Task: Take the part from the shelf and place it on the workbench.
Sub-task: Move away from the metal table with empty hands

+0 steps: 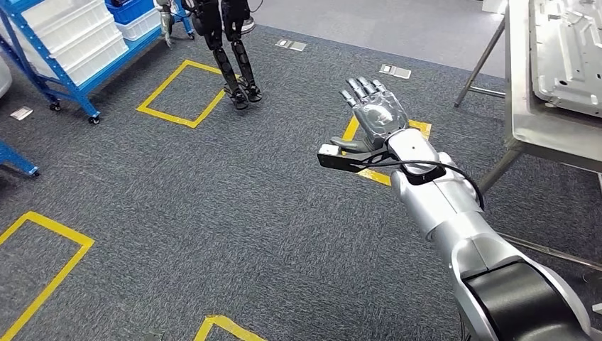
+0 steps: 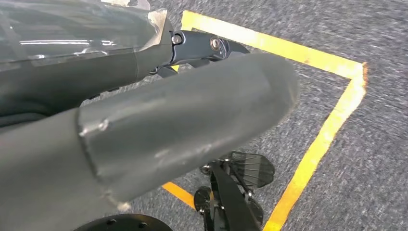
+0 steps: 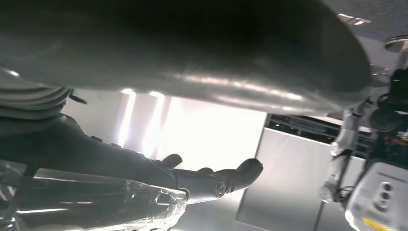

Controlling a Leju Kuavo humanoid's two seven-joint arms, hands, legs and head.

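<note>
My right hand (image 1: 374, 106) is stretched out ahead of me over the grey carpet (image 1: 234, 206), palm facing away from me, fingers spread and holding nothing. A black cable (image 1: 433, 167) loops around my wrist, beside the black camera bracket (image 1: 348, 158) that sticks out to the left. On the far right stands the metal workbench (image 1: 525, 106) with a pale pressed sheet-metal panel (image 1: 568, 50) lying on it. At the far left is the blue shelf (image 1: 64, 42) on castors, carrying white bins (image 1: 71, 32) and a blue bin (image 1: 131, 8). Beside it, another robot's black legs (image 1: 234, 57) stand at the corner of a yellow taped square (image 1: 181, 92). More yellow tape (image 1: 50, 270) marks the floor near me on the left.
</note>
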